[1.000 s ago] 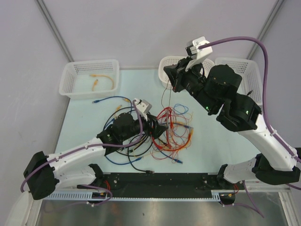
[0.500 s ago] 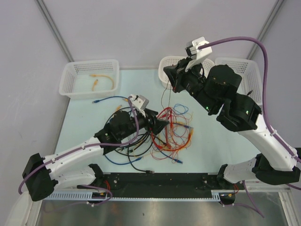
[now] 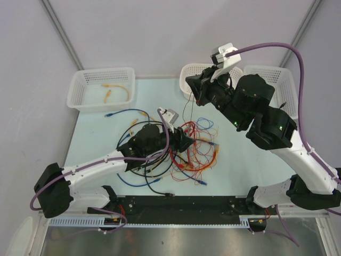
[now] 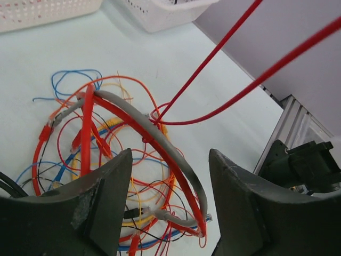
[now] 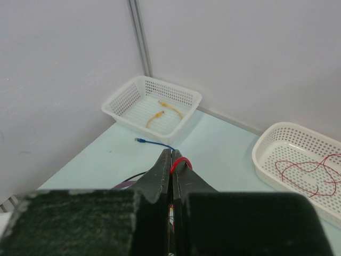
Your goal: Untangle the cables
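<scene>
**A:** Where's the tangle?
**B:** Your cables (image 3: 196,150) sit heaped mid-table (image 3: 240,160), with red, orange and blue strands looped together. Black loops (image 3: 144,169) spill toward the near edge. One blue cable (image 3: 127,112) lies apart, far left.

**A:** Left claw?
**B:** Your left gripper (image 4: 170,160) is at the heap, well above the table, jaws apart and gripping nothing. A grey-and-red arc (image 4: 160,144) shows through the gap; can't tell if it touches.

**A:** Right?
**B:** Your right gripper (image 5: 171,160) is pinched tight on a red wire (image 5: 180,160), raised beside the middle basket (image 3: 187,68). The strand runs down to the heap.

**A:** Baskets?
**B:** The left basket (image 3: 101,71) holds orange cables (image 3: 118,92). The middle one holds red wires (image 5: 303,170). The right basket (image 3: 272,70) is mostly hidden behind your arm.
</scene>
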`<action>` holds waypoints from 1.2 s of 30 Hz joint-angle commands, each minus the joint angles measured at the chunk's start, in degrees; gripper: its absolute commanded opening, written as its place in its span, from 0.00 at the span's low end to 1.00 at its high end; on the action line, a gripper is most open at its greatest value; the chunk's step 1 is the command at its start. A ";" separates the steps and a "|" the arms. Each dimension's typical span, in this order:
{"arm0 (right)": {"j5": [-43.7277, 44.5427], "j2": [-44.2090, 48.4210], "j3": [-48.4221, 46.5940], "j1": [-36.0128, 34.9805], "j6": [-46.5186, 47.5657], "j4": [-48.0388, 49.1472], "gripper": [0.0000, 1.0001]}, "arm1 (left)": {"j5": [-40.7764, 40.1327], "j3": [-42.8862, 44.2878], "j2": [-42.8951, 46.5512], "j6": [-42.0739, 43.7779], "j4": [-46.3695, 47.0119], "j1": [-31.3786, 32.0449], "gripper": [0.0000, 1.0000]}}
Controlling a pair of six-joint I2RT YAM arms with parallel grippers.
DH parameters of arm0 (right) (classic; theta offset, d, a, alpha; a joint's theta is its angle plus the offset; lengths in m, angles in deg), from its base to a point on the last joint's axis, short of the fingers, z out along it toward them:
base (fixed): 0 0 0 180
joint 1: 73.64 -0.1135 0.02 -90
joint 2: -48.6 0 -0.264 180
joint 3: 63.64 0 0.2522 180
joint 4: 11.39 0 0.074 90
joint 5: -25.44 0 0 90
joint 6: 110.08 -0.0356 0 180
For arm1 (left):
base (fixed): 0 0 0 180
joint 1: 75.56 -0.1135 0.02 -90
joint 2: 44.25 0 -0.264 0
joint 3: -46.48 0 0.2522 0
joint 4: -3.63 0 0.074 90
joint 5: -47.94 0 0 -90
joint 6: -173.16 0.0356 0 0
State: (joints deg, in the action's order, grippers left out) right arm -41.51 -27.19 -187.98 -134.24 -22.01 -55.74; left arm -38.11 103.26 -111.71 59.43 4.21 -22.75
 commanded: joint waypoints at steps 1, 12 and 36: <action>-0.64 1.70 -1.12 -0.57 -0.44 2.64 0.00 | 1.15 -0.14 -2.05 -1.32 1.21 0.36 0.52; 5.95 5.82 -0.68 -1.01 3.41 7.46 0.00 | -11.16 -2.85 3.30 -0.70 -13.01 -4.90 0.00; 9.12 10.66 -5.78 -1.45 9.23 12.22 0.00 | -7.21 -9.89 -3.29 -10.73 -28.23 -31.02 0.03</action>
State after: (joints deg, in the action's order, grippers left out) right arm -33.95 -20.72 -189.03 -135.48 -16.00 -53.82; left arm -44.04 94.11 -111.19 49.01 -15.30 -50.77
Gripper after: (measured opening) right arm 0.010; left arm 0.051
